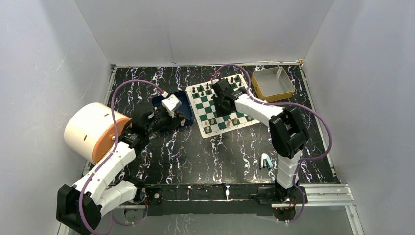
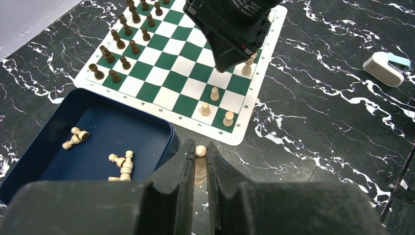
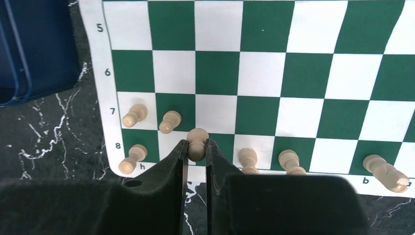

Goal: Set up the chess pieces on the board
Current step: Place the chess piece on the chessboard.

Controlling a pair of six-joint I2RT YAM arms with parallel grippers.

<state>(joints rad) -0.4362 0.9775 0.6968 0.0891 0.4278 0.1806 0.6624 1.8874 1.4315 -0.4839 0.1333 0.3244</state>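
Note:
The green-and-white board [image 1: 205, 108] lies at the table's middle back. My right gripper [image 3: 196, 143] is shut on a cream chess piece [image 3: 197, 138], upright over the board's near row by the "8" corner. Other cream pieces [image 3: 170, 121] stand in the two rows around it. My left gripper [image 2: 198, 149] is shut on another cream piece [image 2: 200, 152], over bare table between the blue tray [image 2: 169, 132] and the board's corner [image 2: 235, 139]. Several cream pieces [image 2: 123, 164] lie loose in the tray.
Dark pieces [image 2: 122, 44] fill the board's far rows. A yellow-rimmed tin [image 1: 273, 83] sits right of the board. A big white and orange cylinder [image 1: 93, 132] lies at the left wall. A small white and teal object [image 1: 265, 161] rests near the right arm's base.

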